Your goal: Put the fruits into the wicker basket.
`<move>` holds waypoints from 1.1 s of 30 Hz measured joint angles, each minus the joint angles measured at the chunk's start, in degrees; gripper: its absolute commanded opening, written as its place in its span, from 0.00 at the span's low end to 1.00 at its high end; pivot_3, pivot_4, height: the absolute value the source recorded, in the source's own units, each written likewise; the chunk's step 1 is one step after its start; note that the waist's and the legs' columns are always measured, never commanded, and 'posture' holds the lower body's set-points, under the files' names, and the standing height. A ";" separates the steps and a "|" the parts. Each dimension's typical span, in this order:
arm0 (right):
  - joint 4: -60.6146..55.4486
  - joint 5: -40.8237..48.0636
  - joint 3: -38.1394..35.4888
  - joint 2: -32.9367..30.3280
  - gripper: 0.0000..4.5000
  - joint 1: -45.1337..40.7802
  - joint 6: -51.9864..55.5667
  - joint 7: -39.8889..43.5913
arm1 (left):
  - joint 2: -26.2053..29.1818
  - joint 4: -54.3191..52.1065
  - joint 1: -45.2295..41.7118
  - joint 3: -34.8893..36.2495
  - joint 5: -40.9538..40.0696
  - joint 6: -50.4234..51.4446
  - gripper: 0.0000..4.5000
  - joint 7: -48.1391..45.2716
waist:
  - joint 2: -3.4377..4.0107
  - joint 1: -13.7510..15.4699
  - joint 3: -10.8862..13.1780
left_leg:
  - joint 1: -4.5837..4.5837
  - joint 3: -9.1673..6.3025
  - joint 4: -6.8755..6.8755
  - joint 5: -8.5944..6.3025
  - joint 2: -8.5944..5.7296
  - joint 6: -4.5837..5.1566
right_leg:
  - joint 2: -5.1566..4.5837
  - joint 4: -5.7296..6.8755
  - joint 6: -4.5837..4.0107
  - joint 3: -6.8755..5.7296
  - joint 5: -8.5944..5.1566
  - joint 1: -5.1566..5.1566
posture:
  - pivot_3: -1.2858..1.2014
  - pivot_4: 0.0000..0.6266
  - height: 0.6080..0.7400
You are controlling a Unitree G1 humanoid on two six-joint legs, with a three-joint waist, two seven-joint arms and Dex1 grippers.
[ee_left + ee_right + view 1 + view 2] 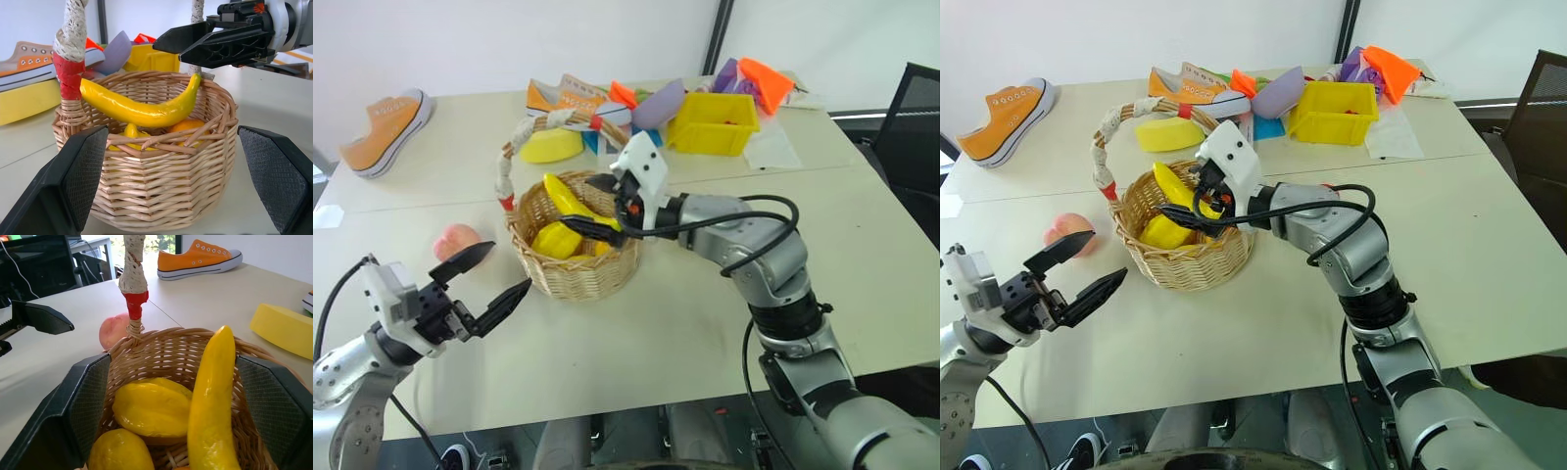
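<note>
The wicker basket stands mid-table, its cloth-wrapped handle arching over it. Inside, a yellow banana leans on the rim above a yellow mango and another yellow-orange fruit. My right gripper hovers open over the basket, its fingers wide on either side of the banana. A pink-orange peach lies on the table left of the basket. My left gripper is open and empty, just in front of the peach and pointing at the basket.
An orange sneaker lies at the far left. At the back are a yellow oval pad, another sneaker, a yellow plastic bin and several coloured items. A black chair stands to the right of the table.
</note>
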 measured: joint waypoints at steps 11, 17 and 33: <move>-7.44 7.76 -10.17 -15.50 0.97 11.12 -4.08 15.34 | 0.21 -0.26 0.33 -0.57 -0.09 0.26 1.00 -0.35 | -0.06 0.12 -0.03 | 0.03 0.02 0.05 0.01 0.02 0.01 | -0.04 -0.01 -0.01 -0.02 -0.01 0.05 | 0.52 0.24 1.00; -10.77 5.06 -17.69 -20.77 0.97 27.94 -12.26 16.21 | 0.43 -0.33 1.44 -0.25 -0.18 0.21 1.00 -1.15 | -0.10 0.82 -0.05 | 0.02 0.03 0.06 0.01 0.02 0.02 | -0.04 -0.05 0.00 -0.05 -0.01 0.10 | 0.52 0.24 1.00; -10.90 -10.56 -24.03 -8.76 0.97 49.24 -32.18 -4.68 | -0.10 -1.33 -0.36 -3.31 0.39 0.14 1.00 -0.99 | -0.16 1.01 -0.15 | 0.25 0.02 0.66 -0.02 0.12 0.02 | -0.02 0.07 -0.32 -0.07 -0.10 0.52 | 0.52 0.24 1.00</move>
